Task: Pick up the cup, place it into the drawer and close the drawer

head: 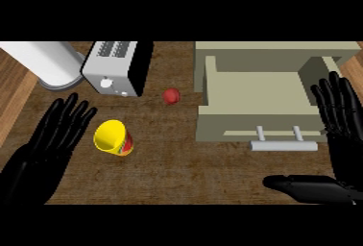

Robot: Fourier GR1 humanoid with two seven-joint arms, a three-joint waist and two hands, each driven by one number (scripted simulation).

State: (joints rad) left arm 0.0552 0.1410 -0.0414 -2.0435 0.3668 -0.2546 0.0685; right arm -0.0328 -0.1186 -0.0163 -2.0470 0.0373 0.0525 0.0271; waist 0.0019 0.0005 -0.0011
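A yellow cup (113,138) with a red band lies tipped on the wooden counter, its open mouth facing the upper left. My left hand (53,137) is open just left of it, fingers straight and pointing up, not touching it. The beige drawer (257,93) stands pulled open at the right, its tray bare, with a pale bar handle (284,144) on its front. My right hand (340,129) is open along the drawer's right side, fingers up, thumb stretched out low toward the left.
A silver toaster (117,67) stands at the back, with a white cylinder (46,62) to its left. A small red ball-like object (172,95) lies between the toaster and the drawer.
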